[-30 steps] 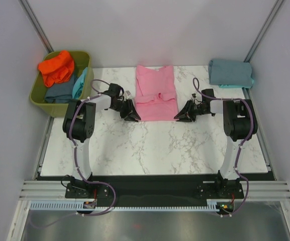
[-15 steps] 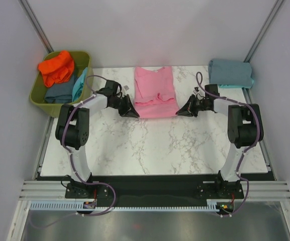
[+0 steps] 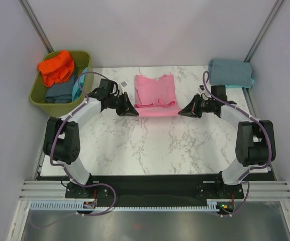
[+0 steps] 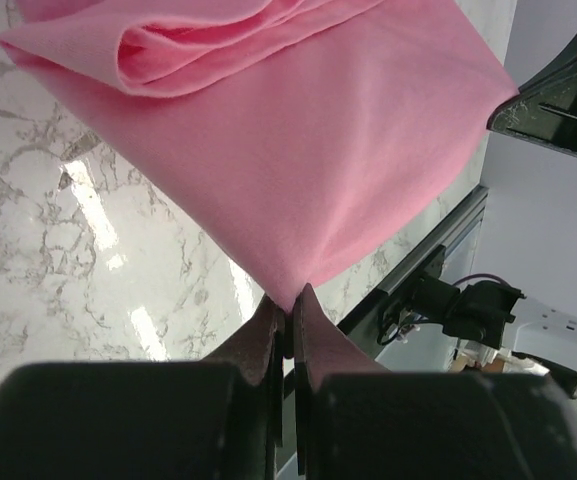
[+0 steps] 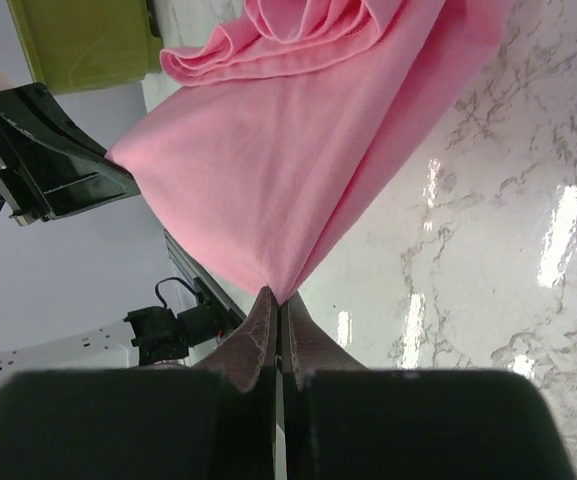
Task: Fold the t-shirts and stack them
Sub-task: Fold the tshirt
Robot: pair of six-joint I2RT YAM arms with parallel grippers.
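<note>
The pink t-shirt (image 3: 156,93) lies in the middle of the marble table, its near edge raised off the surface. My left gripper (image 3: 134,111) is shut on the shirt's near left corner, and the pink cloth (image 4: 348,150) fans out from the pinched tip (image 4: 290,305). At the near right corner my right gripper (image 3: 181,113) is shut too, with the fabric (image 5: 288,170) stretched away from its tips (image 5: 278,297). A folded grey-blue t-shirt (image 3: 230,73) rests at the back right. Orange (image 3: 57,68), slate-blue (image 3: 59,93) and turquoise (image 3: 79,84) t-shirts sit in the tub.
The olive-green tub (image 3: 38,98) stands at the back left, just off the table's corner. Bare marble (image 3: 155,145) stretches between the shirt and the arm bases. Grey walls close in the sides and back.
Both grippers have shut on the pink shirt's near corners and carried them toward the back. The shirt's near edge has lifted and its visible length has shortened.
</note>
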